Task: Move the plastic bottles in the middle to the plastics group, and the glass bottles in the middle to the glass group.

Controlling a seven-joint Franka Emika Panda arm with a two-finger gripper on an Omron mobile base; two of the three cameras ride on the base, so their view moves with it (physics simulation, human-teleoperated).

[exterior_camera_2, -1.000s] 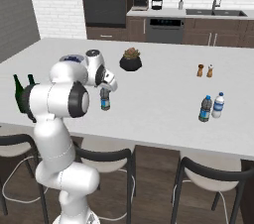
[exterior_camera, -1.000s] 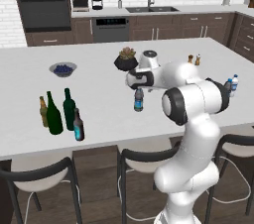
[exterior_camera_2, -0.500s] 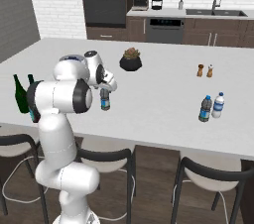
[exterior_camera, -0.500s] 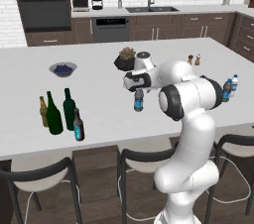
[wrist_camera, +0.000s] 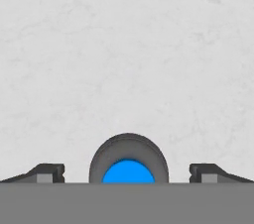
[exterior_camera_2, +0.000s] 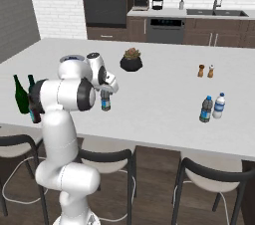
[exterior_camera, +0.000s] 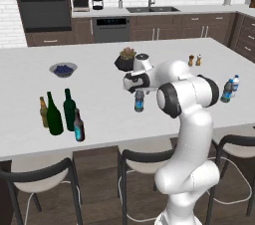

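A small plastic bottle (exterior_camera: pixel 139 101) with a blue label and cap stands upright mid-counter, also seen as the plastic bottle (exterior_camera_2: pixel 105 102). My gripper (exterior_camera: pixel 139 91) hangs straight above it, open, one finger on each side of the cap. In the hand view the blue cap (wrist_camera: pixel 129 171) sits between the spread fingertips (wrist_camera: pixel 48 172) of my gripper (wrist_camera: pixel 128 174). On the left stand an amber bottle (exterior_camera: pixel 44 111), two green wine bottles (exterior_camera: pixel 54 115) (exterior_camera: pixel 69 110) and a short dark bottle (exterior_camera: pixel 78 126). Two plastic bottles (exterior_camera: pixel 230 88) stand at the right.
A potted plant (exterior_camera: pixel 128 59) sits just behind the gripper. A bowl of blueberries (exterior_camera: pixel 63 69) is at the back left, and two small shakers (exterior_camera: pixel 194 60) at the back right. Stools (exterior_camera: pixel 149 162) line the counter's near edge.
The arm has shifted slightly and the hand has settled a little lower over the plastic bottle. The jaws stay wide and the bottle has not moved.
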